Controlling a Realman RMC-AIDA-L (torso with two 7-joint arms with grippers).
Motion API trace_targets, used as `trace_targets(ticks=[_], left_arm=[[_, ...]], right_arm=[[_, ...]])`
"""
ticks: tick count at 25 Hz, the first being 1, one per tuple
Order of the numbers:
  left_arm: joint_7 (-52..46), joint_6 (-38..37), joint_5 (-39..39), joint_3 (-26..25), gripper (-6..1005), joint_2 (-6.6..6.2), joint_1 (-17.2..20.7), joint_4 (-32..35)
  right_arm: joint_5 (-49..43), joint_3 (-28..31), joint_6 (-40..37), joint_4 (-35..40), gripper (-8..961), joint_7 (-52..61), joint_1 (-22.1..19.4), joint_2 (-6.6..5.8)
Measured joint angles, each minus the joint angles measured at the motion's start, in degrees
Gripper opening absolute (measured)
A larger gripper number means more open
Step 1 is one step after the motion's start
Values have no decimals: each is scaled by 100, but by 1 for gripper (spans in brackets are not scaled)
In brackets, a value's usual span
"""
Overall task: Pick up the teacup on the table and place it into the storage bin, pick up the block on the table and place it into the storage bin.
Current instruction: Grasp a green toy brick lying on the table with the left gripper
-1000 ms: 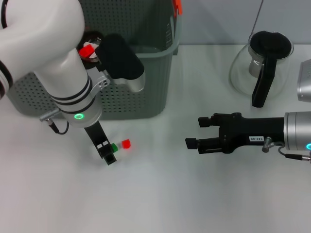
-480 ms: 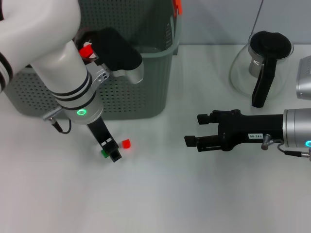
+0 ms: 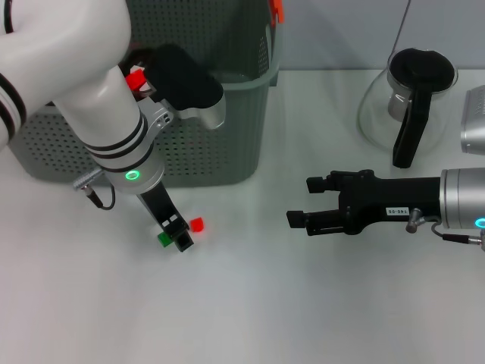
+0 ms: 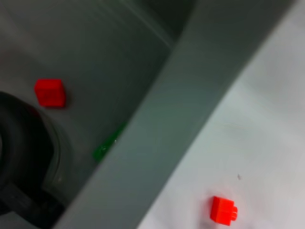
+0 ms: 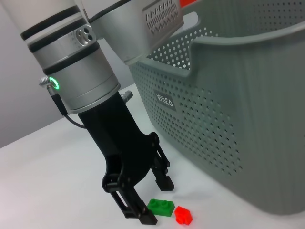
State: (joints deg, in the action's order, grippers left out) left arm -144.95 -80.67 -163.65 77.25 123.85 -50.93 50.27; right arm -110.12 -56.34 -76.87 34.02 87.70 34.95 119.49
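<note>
I have the left gripper (image 3: 173,232) low over the white table (image 3: 250,303), fingers apart and straddling the green block (image 5: 160,206), which lies flat at 6 o'clock from the storage bin (image 3: 227,129). Its long axis points toward the red block (image 3: 196,224) at its 3 o'clock end. The right gripper (image 3: 297,212), fingers apart and holding nothing, waits well off at 3 o'clock, so the left is nearer.

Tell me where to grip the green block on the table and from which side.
Take the green block by its two long flat sides, coming straight down. It lies flat and low, studs up, with the red block at one end. The left gripper already stands open over it.
</note>
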Motion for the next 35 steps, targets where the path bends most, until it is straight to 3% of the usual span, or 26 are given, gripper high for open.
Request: trace_targets(ticks=[35], left_arm=[[-165, 164, 16, -70, 595, 8, -10, -297]], right_arm=[[0, 0, 66, -45, 911, -139, 17, -5]])
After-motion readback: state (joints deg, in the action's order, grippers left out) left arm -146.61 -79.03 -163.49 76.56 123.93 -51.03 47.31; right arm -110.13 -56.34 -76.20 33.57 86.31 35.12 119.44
